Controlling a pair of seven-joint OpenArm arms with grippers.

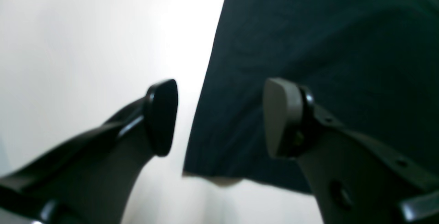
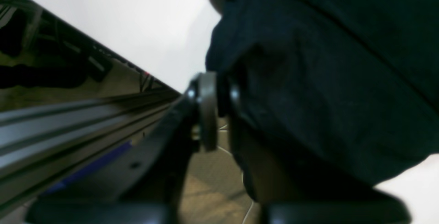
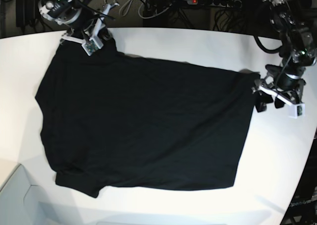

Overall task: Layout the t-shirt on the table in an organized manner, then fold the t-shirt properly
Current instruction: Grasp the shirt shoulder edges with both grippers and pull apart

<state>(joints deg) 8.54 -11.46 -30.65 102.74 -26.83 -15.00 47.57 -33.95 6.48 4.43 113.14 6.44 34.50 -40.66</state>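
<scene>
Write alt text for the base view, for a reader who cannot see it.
A black t-shirt lies spread nearly flat across a white table, plain side up with no print visible. The right gripper sits at the shirt's far corner on the view's left, while the left gripper hangs open beside the shirt's edge on the view's right.

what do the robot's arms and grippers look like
Both arms are black with loose black cables and white brackets near the wrists. The left gripper has glossy black jaws with flat pads, tapered toward the tips. The right gripper also looks black, with a rounded grey pad.
</scene>
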